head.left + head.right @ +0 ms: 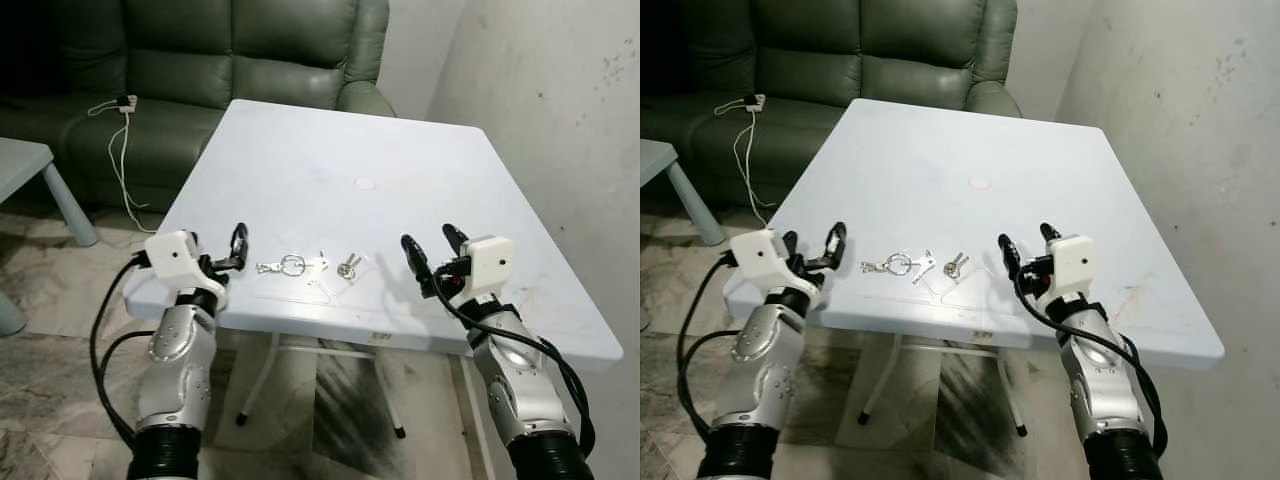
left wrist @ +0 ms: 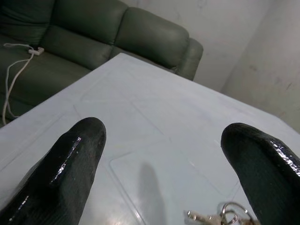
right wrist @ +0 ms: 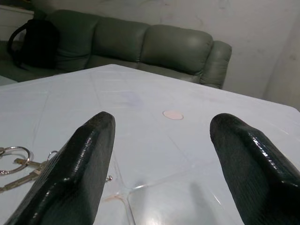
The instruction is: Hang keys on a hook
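**Keys lie on the table's near edge, between 2 open grippers**

A pale blue-white table (image 1: 330,160) stands in front of a green leather sofa (image 1: 250,50), with a bare plaster wall to the robot's right. Near the table's front edge lies a small bunch of keys (image 1: 292,265) on a round ring, spread out flat; a second, smaller cluster (image 1: 349,266) lies just beside it toward the robot's right (whether the 2 clusters are joined is too fine to tell). Taken together, the keys stretch in a line that runs side to side, parallel to the table's near edge.

The left gripper (image 1: 234,250) hovers at the table's near left corner with its 2 black fingers spread apart and nothing between them. The right gripper (image 1: 432,247) hovers over the near right part of the table, its fingers likewise parted and empty. Both point forward, across the table.

The ring end of the keys lies just beside the left gripper, toward the robot's right; the left wrist view has the keys (image 2: 220,216) close under the inner finger. The right gripper sits somewhat farther off, with the keys (image 3: 21,164) out to its left. By this reading the left arm is the nearer one, and it would need to swing inward to reach them.

A white cable (image 1: 120,150) trails over the sofa seat.
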Motion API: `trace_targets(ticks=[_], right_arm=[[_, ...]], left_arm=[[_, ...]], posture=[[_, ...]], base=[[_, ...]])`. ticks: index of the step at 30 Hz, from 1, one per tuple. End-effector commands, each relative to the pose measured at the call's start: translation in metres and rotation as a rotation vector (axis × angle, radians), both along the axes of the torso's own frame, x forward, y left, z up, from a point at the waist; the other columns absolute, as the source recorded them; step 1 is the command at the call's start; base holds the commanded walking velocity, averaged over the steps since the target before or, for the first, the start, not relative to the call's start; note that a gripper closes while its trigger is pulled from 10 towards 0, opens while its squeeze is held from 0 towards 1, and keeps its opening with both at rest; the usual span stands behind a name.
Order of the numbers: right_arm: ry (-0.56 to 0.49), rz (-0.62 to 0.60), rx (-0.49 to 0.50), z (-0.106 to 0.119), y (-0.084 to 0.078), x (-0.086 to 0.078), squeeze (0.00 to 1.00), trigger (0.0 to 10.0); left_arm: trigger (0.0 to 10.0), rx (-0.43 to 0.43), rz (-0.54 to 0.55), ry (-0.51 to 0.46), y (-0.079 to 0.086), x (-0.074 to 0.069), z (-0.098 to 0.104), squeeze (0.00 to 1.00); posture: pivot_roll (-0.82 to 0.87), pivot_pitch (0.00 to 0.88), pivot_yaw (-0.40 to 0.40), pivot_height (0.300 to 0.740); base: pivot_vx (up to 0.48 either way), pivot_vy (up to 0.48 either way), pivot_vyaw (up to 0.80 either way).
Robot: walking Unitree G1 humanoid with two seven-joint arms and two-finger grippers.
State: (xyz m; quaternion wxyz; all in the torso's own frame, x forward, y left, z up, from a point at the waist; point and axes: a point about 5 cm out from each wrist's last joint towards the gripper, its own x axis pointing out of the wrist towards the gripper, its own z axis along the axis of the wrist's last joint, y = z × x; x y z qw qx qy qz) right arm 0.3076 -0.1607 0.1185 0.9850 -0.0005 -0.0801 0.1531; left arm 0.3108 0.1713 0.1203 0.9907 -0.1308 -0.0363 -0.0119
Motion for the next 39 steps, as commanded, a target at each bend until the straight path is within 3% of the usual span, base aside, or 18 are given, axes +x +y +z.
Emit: trace_targets(ticks=[1, 12, 22, 30, 39], right_arm=[[-0.004, -0.002, -0.014, 0.004, -0.005, 0.002, 0.0, 10.0], [0.026, 0.008, -0.047, -0.002, -0.005, 0.003, 0.0, 10.0], [0.058, 0.085, -0.119, -0.005, 0.0, 0.009, 0.0, 10.0], [0.06, 0.189, -0.144, -0.002, 0.018, 0.017, 0.0, 10.0], [0.076, 0.354, -0.142, -0.004, 0.044, 0.014, 0.0, 10.0]], left_arm=[[10.0, 0.0, -0.012, -0.001, -0.006, 0.001, 0.002, 0.0], [10.0, 0.019, -0.049, -0.001, -0.014, -0.004, 0.0, 0.0], [10.0, 0.033, -0.097, 0.015, -0.031, -0.017, -0.006, 0.0], [10.0, 0.043, -0.127, 0.026, -0.042, -0.027, -0.009, 0.0], [10.0, 0.054, -0.136, 0.039, -0.044, -0.035, -0.01, 0.0]], posture=[[0.04, 0.0, -0.106, 0.74], [0.04, 0.0, -0.108, 0.74], [0.05, 0.004, -0.116, 0.74], [0.07, 0.027, -0.121, 0.74], [0.08, 0.037, -0.124, 0.74]], base=[[0.0, 0.0, 0.0], [0.0, 0.0, 0.0], [0.0, 0.0, 0.0], [0.0, 0.0, 0.0], [0.0, 0.0, 0.0]])
